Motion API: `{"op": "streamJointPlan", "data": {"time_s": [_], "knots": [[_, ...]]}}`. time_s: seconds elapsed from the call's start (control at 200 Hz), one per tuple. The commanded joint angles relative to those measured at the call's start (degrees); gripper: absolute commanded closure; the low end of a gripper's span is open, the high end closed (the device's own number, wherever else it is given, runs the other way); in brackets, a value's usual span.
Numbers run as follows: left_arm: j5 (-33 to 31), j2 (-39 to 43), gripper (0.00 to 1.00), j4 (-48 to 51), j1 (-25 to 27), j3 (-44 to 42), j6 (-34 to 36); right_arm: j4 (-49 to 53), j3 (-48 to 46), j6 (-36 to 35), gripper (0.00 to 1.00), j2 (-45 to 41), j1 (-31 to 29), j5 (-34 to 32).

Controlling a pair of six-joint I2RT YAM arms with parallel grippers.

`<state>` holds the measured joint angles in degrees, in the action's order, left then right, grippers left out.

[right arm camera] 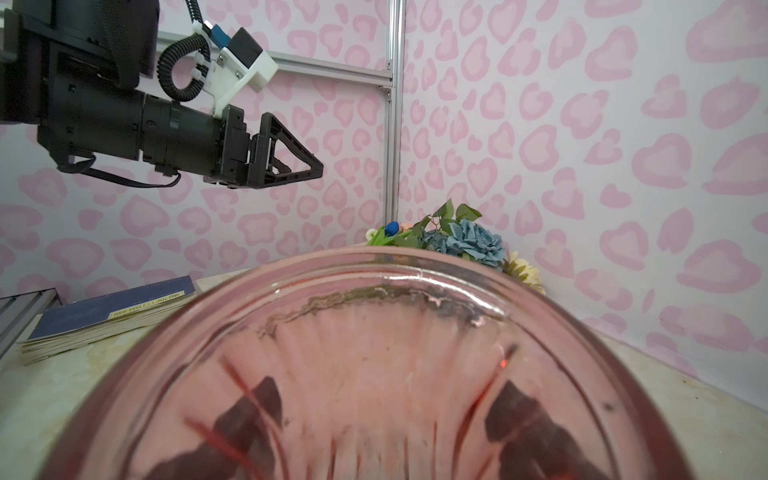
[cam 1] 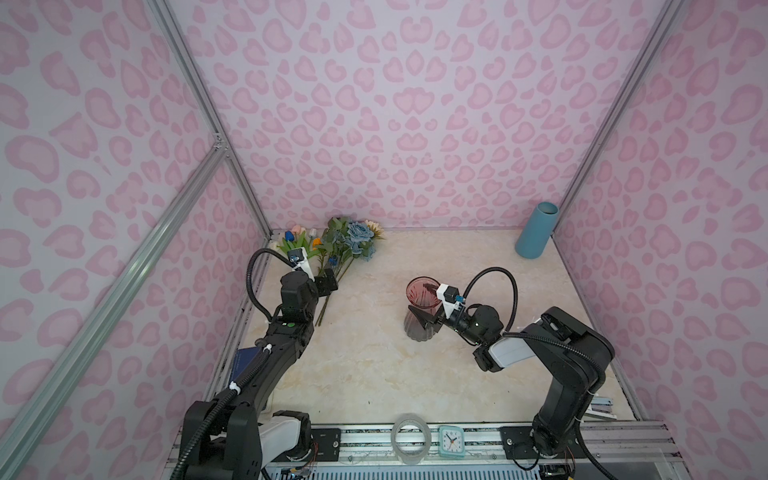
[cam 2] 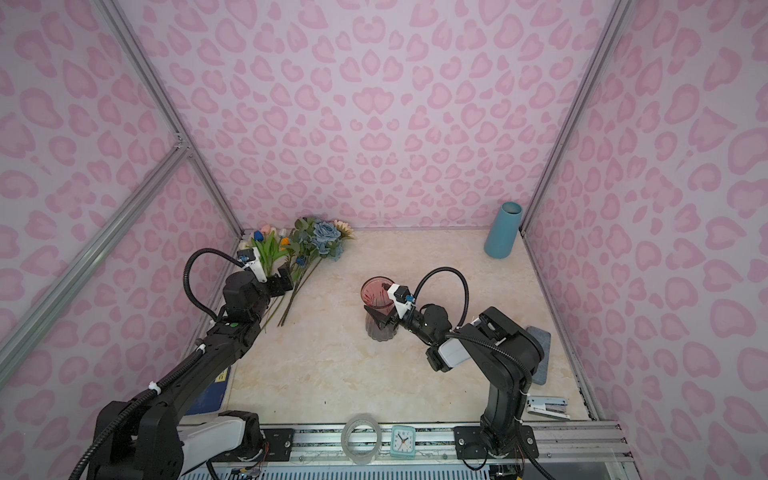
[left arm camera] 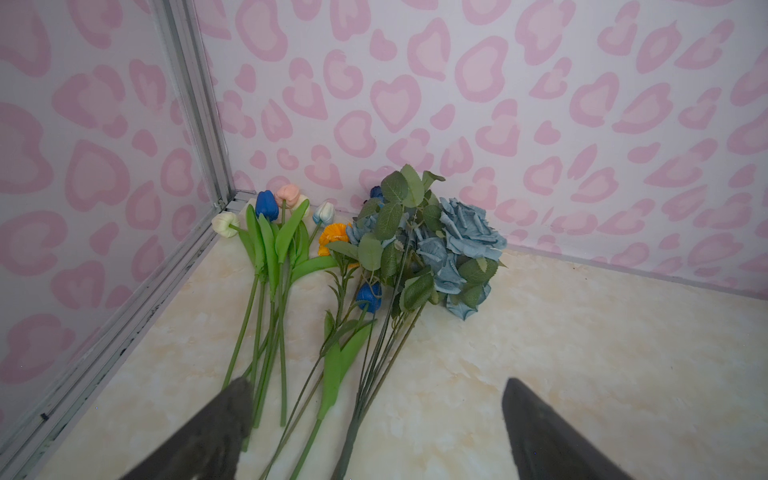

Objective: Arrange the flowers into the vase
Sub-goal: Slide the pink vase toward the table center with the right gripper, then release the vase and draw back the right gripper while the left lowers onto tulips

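Note:
The flowers (cam 1: 345, 243) (cam 2: 316, 241) lie in a heap in the back left corner, blooms toward the wall and green stems toward the front. Small tulips, an orange bloom and a dusty-blue rose bunch show in the left wrist view (left arm camera: 374, 257). My left gripper (cam 1: 322, 284) (left arm camera: 374, 399) is open high above the table, pointing toward the flowers, and holds nothing. The pink ribbed glass vase (cam 1: 422, 291) (cam 2: 376, 291) stands upright mid-table and is empty. My right gripper (cam 1: 424, 302) (right arm camera: 386, 411) is open, with one finger on either side of the vase (right arm camera: 374, 299); the fingers show through the glass.
A teal cylinder (cam 1: 536, 230) stands at the back right corner. A blue book (right arm camera: 112, 309) lies by the left wall. A tape roll (cam 1: 411, 442) and a small clock (cam 1: 451, 441) sit on the front rail. At the right lie a grey pad (cam 2: 540, 353) and a stapler (cam 2: 546, 407).

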<state>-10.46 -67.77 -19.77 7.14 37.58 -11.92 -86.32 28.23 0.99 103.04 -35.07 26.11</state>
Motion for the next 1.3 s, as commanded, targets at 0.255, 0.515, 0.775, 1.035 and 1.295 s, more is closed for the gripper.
{"op": "streamJointPlan", "data": {"time_s": [0.255, 0.515, 0.775, 1.035, 1.295], "knots": [[0.40, -4.29, 0.01, 10.19, -2.57, 9.73, 7.08, -1.11, -9.56, -2.04, 0.02, -9.24, 0.42, -5.08], [0.91, -15.76, 0.06, 19.82, -7.30, 20.60, 5.14, 11.97, -13.51, -6.84, 0.02, -26.08, 0.61, -10.43], [-3.03, -27.45, 0.25, 28.86, -9.11, 31.67, 5.09, 18.64, -18.19, -9.28, 0.12, -44.98, 0.48, -19.87], [2.09, -42.16, 0.57, 44.59, -12.47, 48.34, 4.93, 40.99, -14.14, -14.70, 0.24, -61.42, 0.04, -16.78], [7.25, -50.49, 0.70, 49.78, -17.23, 56.11, 10.73, 37.83, -17.35, -13.72, 0.23, -62.23, -2.30, -15.80]]}}
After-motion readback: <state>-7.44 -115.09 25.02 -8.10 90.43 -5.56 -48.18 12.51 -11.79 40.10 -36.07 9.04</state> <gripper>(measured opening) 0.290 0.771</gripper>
